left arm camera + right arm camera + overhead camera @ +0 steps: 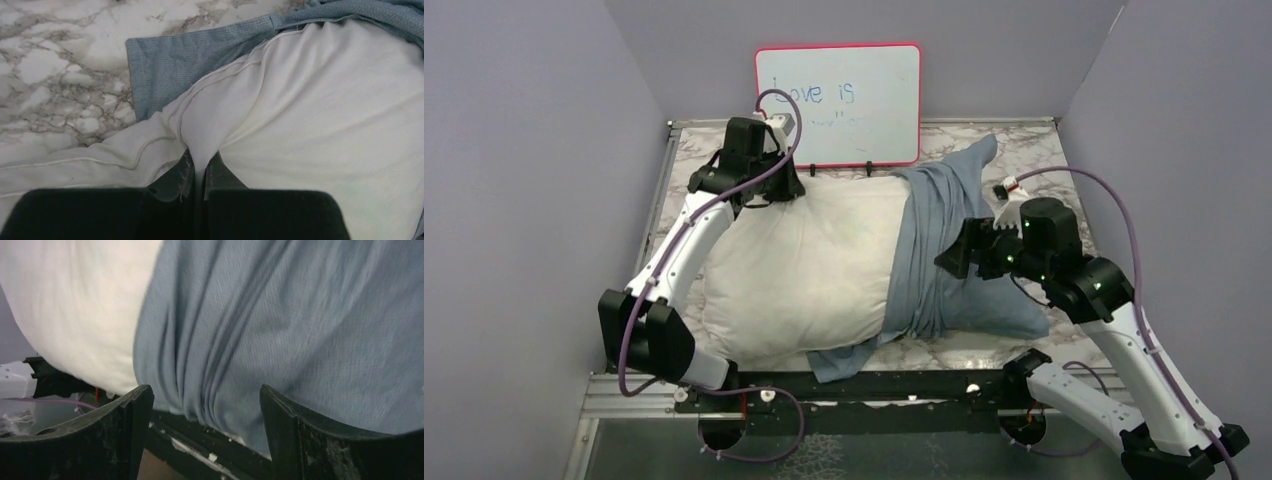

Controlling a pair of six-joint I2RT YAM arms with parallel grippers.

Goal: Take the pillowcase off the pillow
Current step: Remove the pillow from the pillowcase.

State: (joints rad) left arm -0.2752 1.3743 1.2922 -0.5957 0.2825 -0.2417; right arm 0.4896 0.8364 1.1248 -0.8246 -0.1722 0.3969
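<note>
- The left gripper is clamped on a pinch of the pillow at its far-left corner. That anchor should hold firm.
- The right gripper stands wide open at the pillowcase, which is bunched over the pillow's right end. It should bite deep into the folds, then pull rightward.
- The whiteboard reads "Love is". There may be a fainter line beneath, too faint to read.

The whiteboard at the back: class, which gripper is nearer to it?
Left. The left gripper sits just in front of the whiteboard, at its lower left corner, shut on the pillow; the right gripper hangs open farther forward, over the bunched pillowcase.
</note>
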